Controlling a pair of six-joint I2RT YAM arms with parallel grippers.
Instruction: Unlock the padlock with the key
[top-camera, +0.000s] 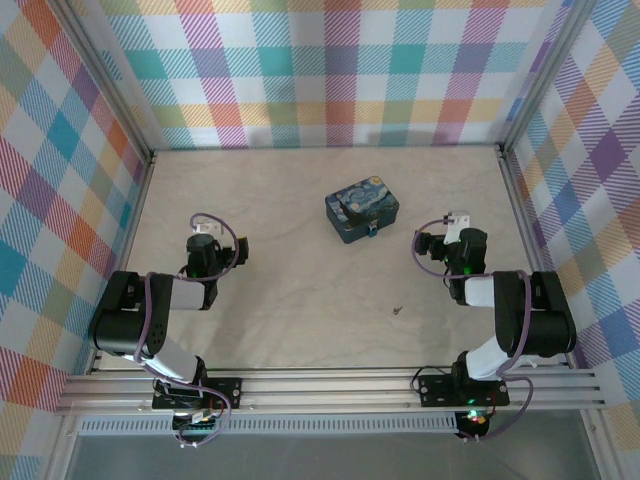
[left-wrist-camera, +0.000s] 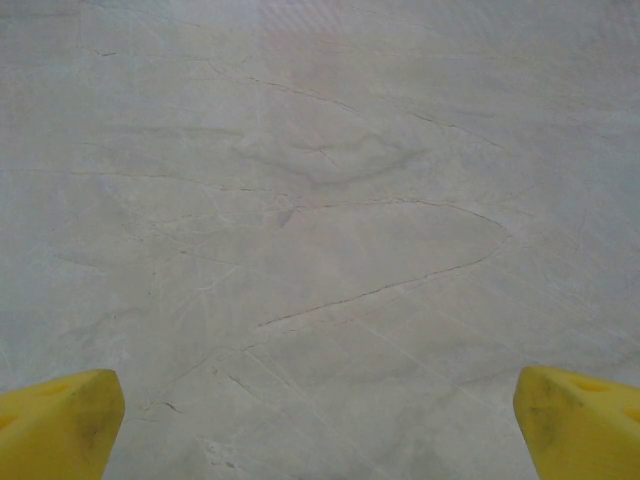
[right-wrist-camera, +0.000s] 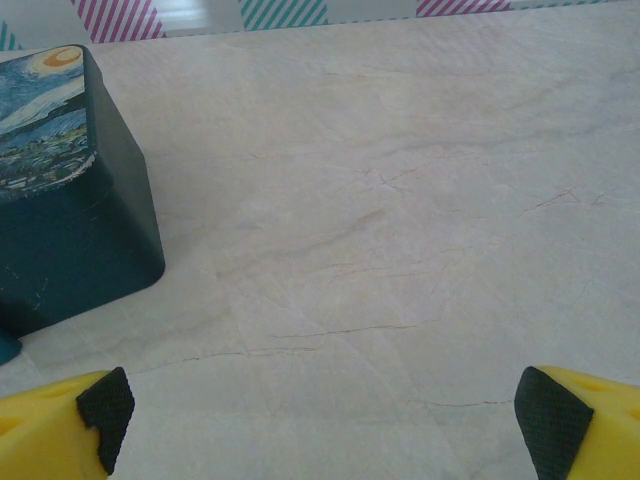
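**Work table seen from above, read left to right.** The left arm (top-camera: 150, 320) folds back over its base, and the left gripper (top-camera: 205, 235) points toward the far checked wall (top-camera: 330, 70) above bare marbled table (top-camera: 300, 290). In the left wrist view its two yellow fingers (left-wrist-camera: 60, 425) sit in opposite lower corners. They are spread wide, with only table surface between them.

Right of centre, in the far half of the table, stands a small box (top-camera: 362, 209) with a night-sky print on its lid. The padlock (top-camera: 371, 233) is a tiny blue-and-silver piece touching the box's near side, close to its middle (too small here to tell whether its shackle is closed). The key (top-camera: 397, 310) is a dark speck lying flat on the table, nearer the arms and slightly right of the padlock. It is well apart from the padlock and closer to the right arm (top-camera: 520, 320) than to the left.

The right gripper (top-camera: 455, 228) hangs just right of the box without touching it. In the right wrist view its yellow fingers, each with a black pad (right-wrist-camera: 545, 420), stand at the lower corners, wide apart and gripping nothing. The box's dark side fills the upper left, and a blue sliver at its foot is cut off by the frame edge.
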